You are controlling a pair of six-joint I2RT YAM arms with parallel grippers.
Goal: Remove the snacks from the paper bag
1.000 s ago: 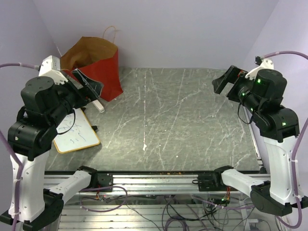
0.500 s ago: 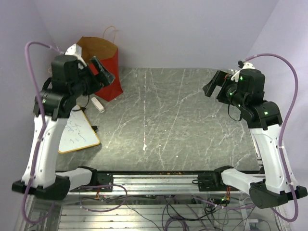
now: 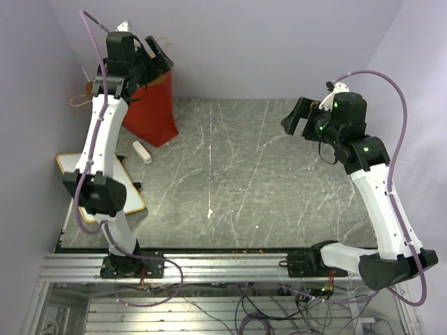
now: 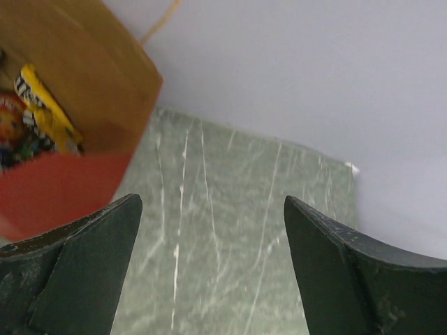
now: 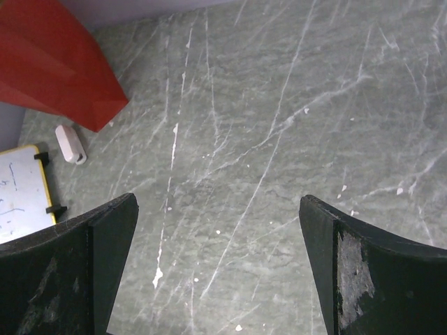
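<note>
Your bench (image 3: 265, 181), grey and veined, carries the paper bag (image 3: 150, 115) at its far left corner, standing upright with a red panel facing the middle. The whiteboard (image 5: 21, 188) lies flat along the left edge, nearer than the bag. Your left tool (image 4: 209, 209) hangs high by the bag's open mouth, released and grasping nothing. Your right tool (image 5: 216, 202) hovers over the bench's right half, well apart from the bag, also released and empty. Inside the bag you see a yellow packet (image 4: 45, 112) against the brown wall, beside a multicoloured packet (image 4: 17, 136). A white stick (image 3: 142, 151) lies just beside the bag's foot
</note>
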